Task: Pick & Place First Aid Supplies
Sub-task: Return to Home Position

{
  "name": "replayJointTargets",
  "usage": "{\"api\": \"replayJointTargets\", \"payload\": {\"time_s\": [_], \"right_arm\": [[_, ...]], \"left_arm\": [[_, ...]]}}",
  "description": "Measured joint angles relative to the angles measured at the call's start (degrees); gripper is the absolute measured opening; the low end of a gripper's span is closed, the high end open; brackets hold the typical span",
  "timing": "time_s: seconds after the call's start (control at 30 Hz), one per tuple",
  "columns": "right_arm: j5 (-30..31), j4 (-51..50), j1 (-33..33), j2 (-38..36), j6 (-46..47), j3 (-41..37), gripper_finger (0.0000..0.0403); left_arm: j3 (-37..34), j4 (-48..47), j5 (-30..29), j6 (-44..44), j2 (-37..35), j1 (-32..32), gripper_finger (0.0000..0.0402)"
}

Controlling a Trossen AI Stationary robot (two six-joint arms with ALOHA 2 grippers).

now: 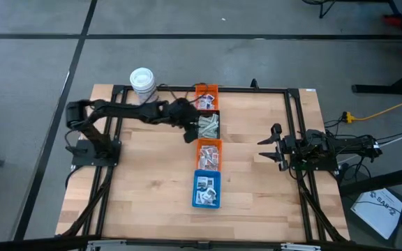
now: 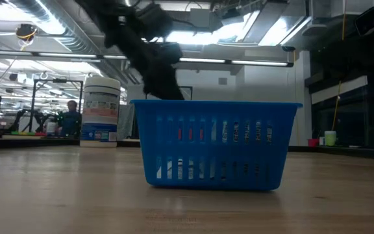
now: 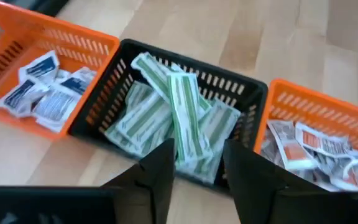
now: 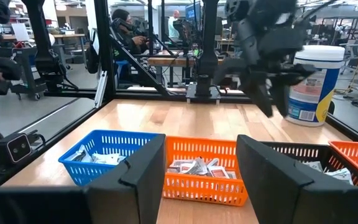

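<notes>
Left gripper (image 3: 197, 152) hung spread and empty, green bandages (image 3: 182, 115) in the black bin (image 3: 241, 87) just ahead of it; right gripper (image 1: 262, 148) stood well apart, likewise spread.

Green-and-white bandage strips (image 3: 179, 118) lie heaped in the black bin (image 3: 244, 87), crossing one another, with one long strip slanting on top. White packets with blue print (image 3: 42, 93) sit jumbled in the orange bin (image 3: 73, 37) beside it. Crumpled white packets with red print (image 3: 319, 149) lie in the other orange bin (image 3: 328, 109). White packets with dark print (image 1: 206, 189) lie in the blue bin (image 1: 195, 188) at the row's end
</notes>
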Motion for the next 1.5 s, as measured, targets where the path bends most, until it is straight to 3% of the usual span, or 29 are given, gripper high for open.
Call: {"api": "replayJointTargets", "payload": {"time_s": [0.17, 0.5, 0.73, 1.23, 1.5], "right_arm": [[0.0, -0.02, -0.01, 0.01, 0.0, 0.02, 0.0195], [0.01, 0.0, 0.0, 0.01, 0.0, 0.01, 0.0195], [0.0, 0.0, -0.01, 0.01, 0.0, 0.0, 0.0195], [0.0, -0.01, 0.0, 0.01, 0.0, 0.01, 0.0195], [0.0, -0.01, 0.0, 0.0, 0.0, 0.02, 0.0195]], "left_arm": [[-11.41, 6.91, -0.59, -0.86, -9.24, -0.43, 0.0129], [-31.43, 6.02, -0.85, -6.01, -28.41, 2.84, 0.0134], [-42.08, 8.66, -2.85, -3.31, -41.42, 2.56, 0.0134], [-53.76, 19.84, -2.31, 14.53, -61.26, 2.56, 0.0134], [-58.05, 23.36, -0.71, 17.14, -70.15, 2.56, 0.0134]]}}
